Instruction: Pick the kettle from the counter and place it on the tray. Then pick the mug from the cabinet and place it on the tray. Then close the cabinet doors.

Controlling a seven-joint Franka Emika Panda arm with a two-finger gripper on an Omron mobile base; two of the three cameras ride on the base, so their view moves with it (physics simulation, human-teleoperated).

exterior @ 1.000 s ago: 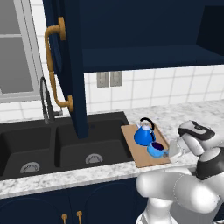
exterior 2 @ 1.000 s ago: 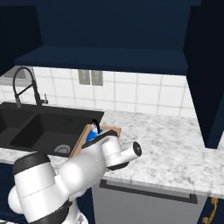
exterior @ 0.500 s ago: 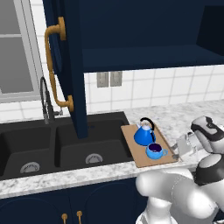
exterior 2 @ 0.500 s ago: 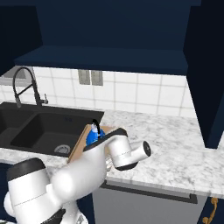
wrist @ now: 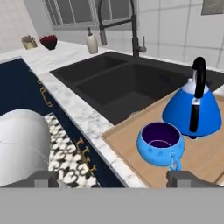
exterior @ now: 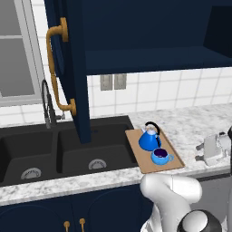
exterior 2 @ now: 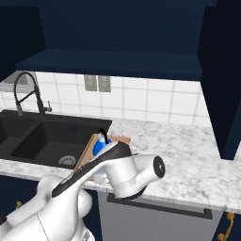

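Observation:
The blue kettle (exterior: 148,138) and the light-blue mug (exterior: 160,157) both stand on the wooden tray (exterior: 139,158), the mug in front of the kettle. My gripper (exterior: 198,153) hovers to the right of the tray, open and holding nothing. In the hand view the mug (wrist: 159,142) and kettle (wrist: 192,109) rest on the tray (wrist: 127,139), with my gripper (wrist: 113,179) spread wide below and apart from them. The cabinet (exterior: 149,59) stands open, its left door (exterior: 72,68) swung out over the sink and its right door (exterior 2: 221,70) swung out as well. In the right base view my arm hides part of the kettle (exterior 2: 99,146).
A black double sink (exterior: 63,152) with a faucet (exterior: 47,104) lies left of the tray. The speckled counter (exterior: 190,127) stretches right. A soap bottle (wrist: 92,43) and a small plant (wrist: 48,41) stand beyond the sink. Navy base cabinets with brass knobs run below.
My gripper has opened and let go of the mug, which stays on the tray. The hand has drawn back to the right, away from the tray.

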